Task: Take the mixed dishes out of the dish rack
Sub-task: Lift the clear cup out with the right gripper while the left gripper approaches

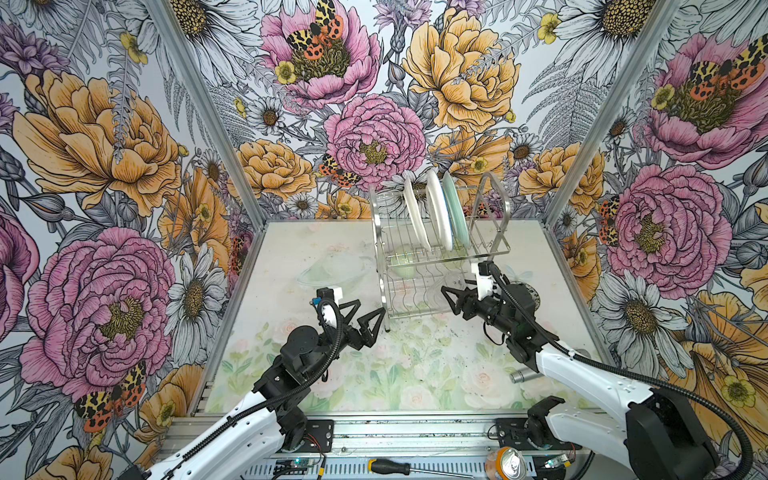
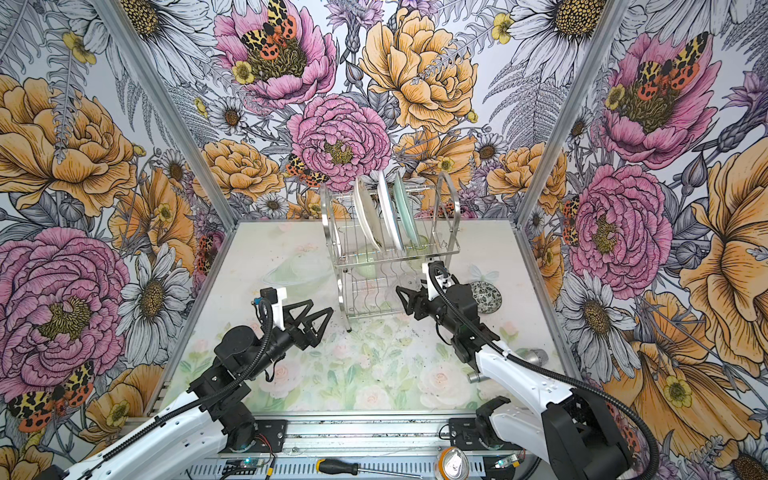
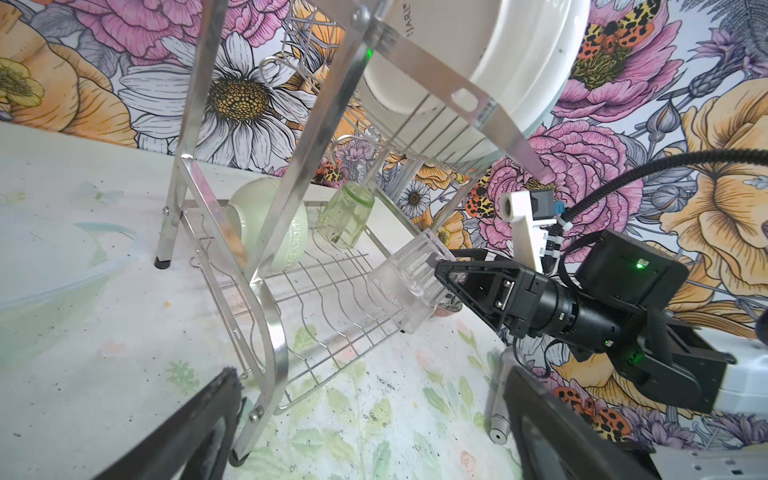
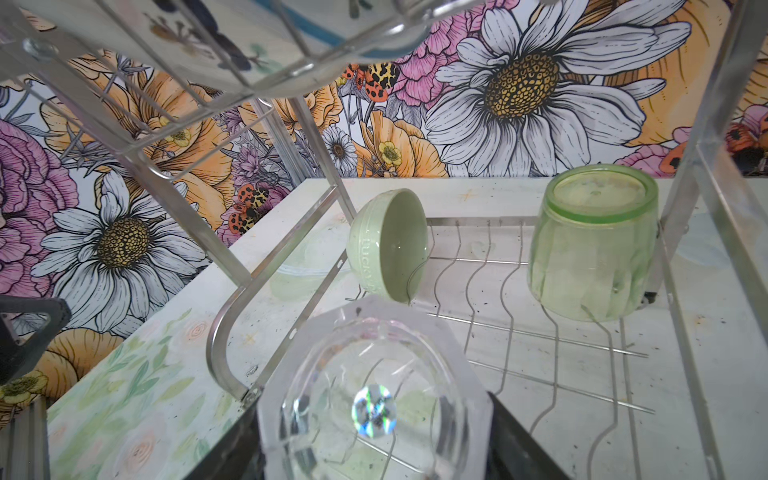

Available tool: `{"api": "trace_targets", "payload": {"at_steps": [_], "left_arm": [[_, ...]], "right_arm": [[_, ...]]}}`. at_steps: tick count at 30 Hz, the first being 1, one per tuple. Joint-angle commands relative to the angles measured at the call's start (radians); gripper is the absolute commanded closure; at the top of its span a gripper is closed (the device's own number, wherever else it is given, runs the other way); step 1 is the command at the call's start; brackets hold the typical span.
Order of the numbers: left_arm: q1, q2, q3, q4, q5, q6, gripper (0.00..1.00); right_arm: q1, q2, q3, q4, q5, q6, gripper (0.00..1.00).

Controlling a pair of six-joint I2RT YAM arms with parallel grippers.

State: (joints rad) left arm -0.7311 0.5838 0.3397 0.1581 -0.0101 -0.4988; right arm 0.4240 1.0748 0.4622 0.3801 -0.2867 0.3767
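Note:
The dish rack (image 1: 379, 232) stands at the back of the table with three plates upright in its upper tier: cream (image 1: 415, 212), white (image 1: 438, 212) and mint green (image 1: 455, 208). On the lower tier a pale green bowl (image 4: 390, 245) lies on its side and a green tumbler (image 4: 594, 245) stands mouth down. My right gripper (image 4: 374, 436) is shut on the clear glass (image 3: 409, 286), which tilts at the right end of the lower tier. My left gripper (image 1: 372, 305) is open and holds nothing, just off the rack's front left foot. A speckled bowl (image 2: 486, 297) sits on the table right of the rack.
A grey metal cylinder (image 2: 536, 355) lies on the table under the right arm. A pale print on the table top lies left of the rack. A screwdriver (image 1: 390, 466) and a can (image 1: 505, 461) lie on the front rail. Flowered walls close in three sides.

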Motion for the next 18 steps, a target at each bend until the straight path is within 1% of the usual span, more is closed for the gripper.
{"api": "trace_targets", "payload": {"at_steps": [1,6,10,18], "left_arm": [[-0.045,0.006,0.036,-0.006,-0.065,-0.024,0.01],[-0.108,0.023,0.041,0.017,-0.101,-0.070,0.01],[-0.149,0.052,0.036,0.052,-0.124,-0.124,0.01],[-0.193,0.117,0.016,0.170,-0.117,-0.260,0.04]], "right_arm": [[-0.004,-0.064,-0.032,0.061,-0.060,0.053,0.42],[0.002,-0.152,-0.088,0.095,-0.086,0.131,0.42],[0.006,-0.229,-0.124,0.123,-0.075,0.199,0.43],[0.025,-0.346,-0.184,0.221,-0.070,0.368,0.45]]}}
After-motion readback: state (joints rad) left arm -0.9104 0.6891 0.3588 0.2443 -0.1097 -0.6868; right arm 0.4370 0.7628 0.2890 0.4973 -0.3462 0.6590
